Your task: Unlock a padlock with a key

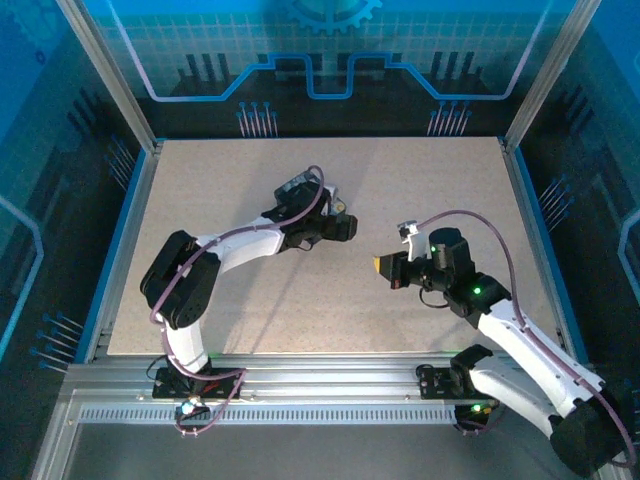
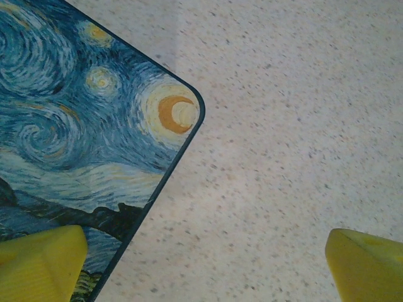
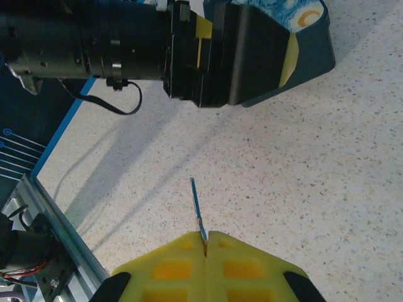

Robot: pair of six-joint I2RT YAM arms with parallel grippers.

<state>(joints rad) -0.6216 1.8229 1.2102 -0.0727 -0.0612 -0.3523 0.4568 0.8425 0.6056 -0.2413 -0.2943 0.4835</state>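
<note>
My right gripper (image 3: 206,239) is shut on the key (image 3: 197,207), a thin bluish sliver that sticks out forward from between the yellow fingertips, above bare table. In the top view the right gripper (image 1: 381,266) sits right of centre and points left toward the left gripper (image 1: 345,228). My left gripper (image 2: 204,258) is open wide with nothing between its fingers. It hovers over a corner of the dark blue swirl-painted tin (image 2: 75,126), one yellow finger (image 2: 38,267) above the lid, the other above the table. The padlock is hidden from view.
The tin (image 3: 312,44) lies ahead of the key, partly under the left arm's black wrist (image 3: 94,38). The speckled beige table (image 1: 300,320) is bounded by a blue rim and an aluminium rail (image 1: 300,380) at the near edge.
</note>
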